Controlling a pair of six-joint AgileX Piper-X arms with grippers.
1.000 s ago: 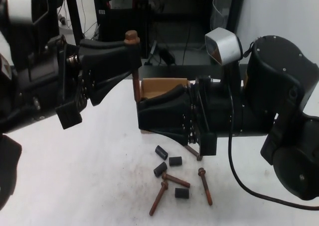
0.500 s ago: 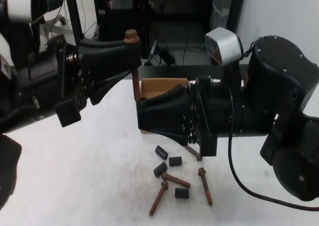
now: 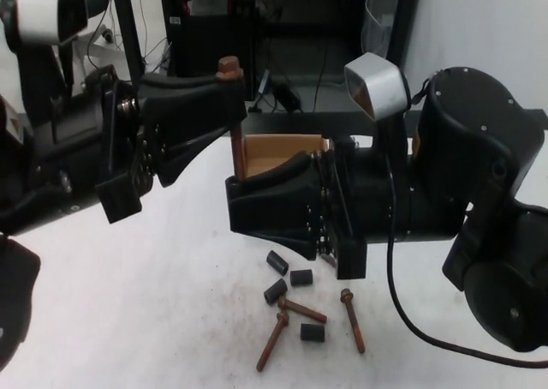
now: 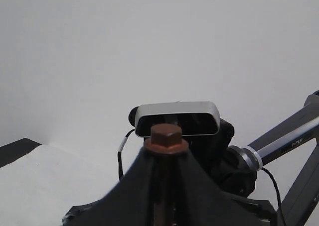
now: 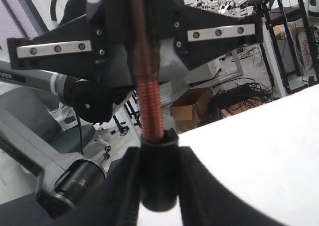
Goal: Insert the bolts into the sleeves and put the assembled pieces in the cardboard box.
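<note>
**Bolt tip at the mouth of the sleeve, both held above the bench**

The left gripper (image 3: 233,98) is clamped on a rusty brown bolt (image 3: 236,145) and holds it upright, its hexagonal head (image 4: 166,136) standing just above the fingers. The shaft hangs down to the right gripper (image 3: 233,202), which sits directly beneath it. In the right wrist view, that gripper's fingers (image 5: 124,186) are closed on a short black sleeve (image 5: 158,171), also upright. The bolt's threaded end (image 5: 149,106) meets the sleeve's top opening; how far it has gone in cannot be told.

Both pieces are in the air over the white table (image 3: 128,303), just left of the open cardboard box (image 3: 278,147), which stands at the far side behind the right gripper.

On the near part of the table, under the right arm, lies a loose cluster. It holds four black sleeves (image 3: 276,261), (image 3: 300,278), (image 3: 275,291), (image 3: 312,332) and three brown bolts (image 3: 272,341), (image 3: 301,309), (image 3: 352,320). Another bolt (image 3: 330,259) is partly hidden beneath the right gripper's body.
</note>
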